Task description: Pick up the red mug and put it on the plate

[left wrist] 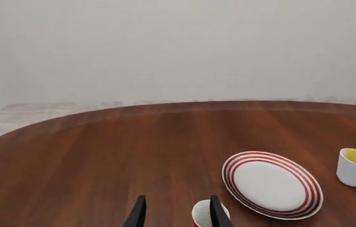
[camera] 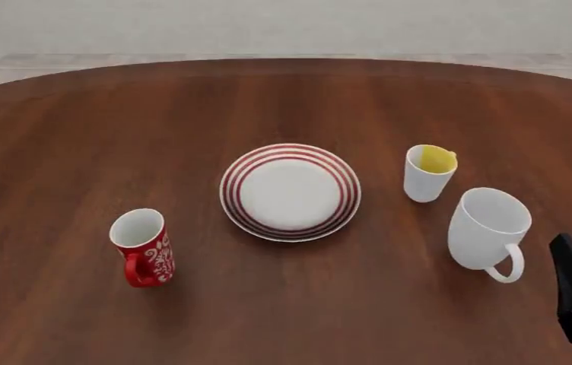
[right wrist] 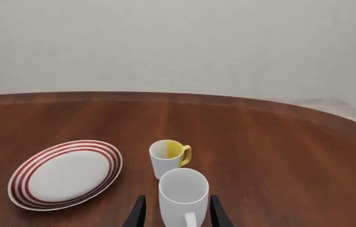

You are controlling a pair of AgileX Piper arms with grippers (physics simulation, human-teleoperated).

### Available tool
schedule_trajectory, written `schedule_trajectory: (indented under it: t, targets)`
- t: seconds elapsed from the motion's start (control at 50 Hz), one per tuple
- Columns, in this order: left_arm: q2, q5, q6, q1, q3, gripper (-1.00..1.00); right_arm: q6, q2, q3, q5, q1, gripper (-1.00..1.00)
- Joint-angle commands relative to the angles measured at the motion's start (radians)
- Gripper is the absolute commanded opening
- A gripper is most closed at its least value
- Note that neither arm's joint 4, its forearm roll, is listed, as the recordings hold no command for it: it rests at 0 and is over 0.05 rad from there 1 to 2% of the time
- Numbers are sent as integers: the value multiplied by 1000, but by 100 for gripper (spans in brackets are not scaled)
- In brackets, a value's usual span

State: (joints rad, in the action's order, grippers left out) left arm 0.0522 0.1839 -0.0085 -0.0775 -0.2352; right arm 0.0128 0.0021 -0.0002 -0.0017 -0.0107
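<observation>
On the round dark wooden table [camera: 286, 296], the small red mug with white floral swirls [camera: 144, 247] stands upright just left of the white red-ringed plate [camera: 290, 190], apart from it. Both arms' jaws are spread, grasping nothing, near the table's close edge.

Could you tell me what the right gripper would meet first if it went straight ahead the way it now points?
Most likely the large white mug, which sits directly ahead of the right gripper. The small yellow-lined cup stands just beyond it. Exact depth is unclear.
</observation>
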Motion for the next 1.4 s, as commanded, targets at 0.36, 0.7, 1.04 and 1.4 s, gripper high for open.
schedule_trajectory:
  t: [0.36, 0.7, 1.04, 1.4]
  targets:
    - [387, 232, -38, 5, -344, 100, -13, 1, -1, -8, 5, 100]
    - [537, 261, -84, -46, -311, 100, -30, -1, 0, -12, 13, 100]
    - [680, 186, -126, -126, -245, 100, -32, -1, 0, -15, 17, 100]
    - [772, 105, -149, -182, -218, 100, -31, -2, 0, -16, 18, 100]
